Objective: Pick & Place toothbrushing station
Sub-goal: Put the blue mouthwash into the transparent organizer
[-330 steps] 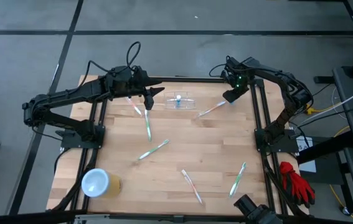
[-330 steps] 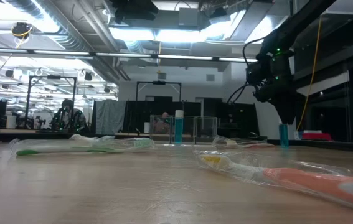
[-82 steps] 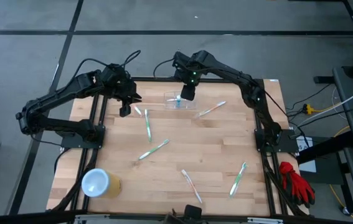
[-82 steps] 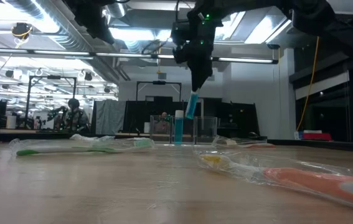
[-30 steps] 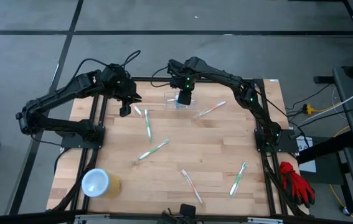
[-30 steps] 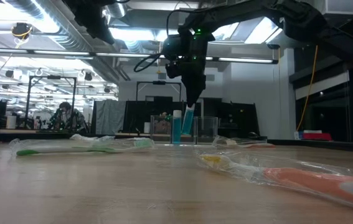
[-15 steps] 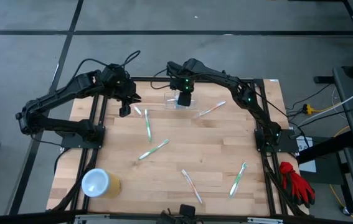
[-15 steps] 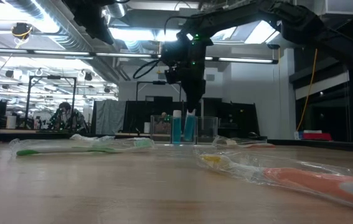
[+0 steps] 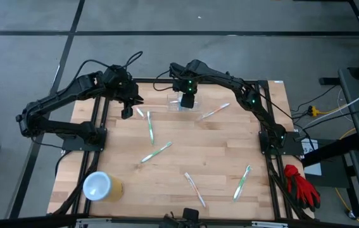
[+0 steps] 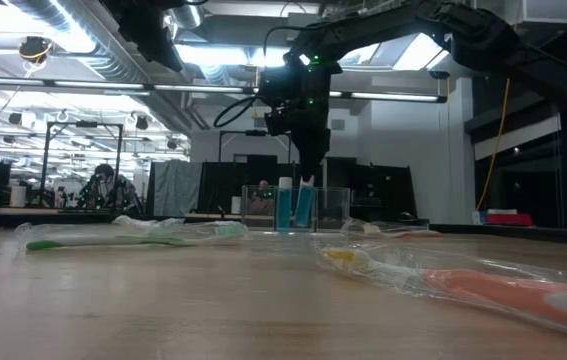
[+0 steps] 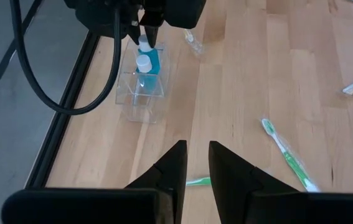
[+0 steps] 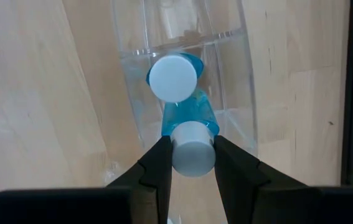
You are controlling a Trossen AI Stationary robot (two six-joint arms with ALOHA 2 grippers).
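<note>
The clear plastic holder (image 9: pixel 182 103) stands at the table's far edge; it also shows in the low view (image 10: pixel 333 205) and the left wrist view (image 11: pixel 145 93). A blue tube with a white cap (image 12: pixel 173 78) stands upright in it. My right gripper (image 9: pixel 187 100) is above the holder, shut on a second blue tube (image 10: pixel 304 205) that stands beside the first. My left gripper (image 9: pixel 127 113) hangs left of the holder, above the table. Its fingers (image 11: pixel 195 155) are a little apart and empty. My right gripper pinches the second tube's white cap (image 12: pixel 192 155) between its two fingers, one on each side. The fingers come from above and point down. The tube leans a little with its lower part inside the holder (image 12: pixel 226 74), next to the first tube.
Several wrapped toothbrushes lie on the wooden table, among them one (image 9: pixel 150 126) near my left gripper, one (image 9: pixel 215 111) right of the holder and one (image 9: pixel 195 189) near the front. A yellow cup with a white top (image 9: pixel 100 185) stands at the near left corner.
My right gripper has gone down over the holder with the blue tube. The tube was tilted above the holder. It now leans a little inside it, beside the first tube. Nothing has moved in the last half second.
</note>
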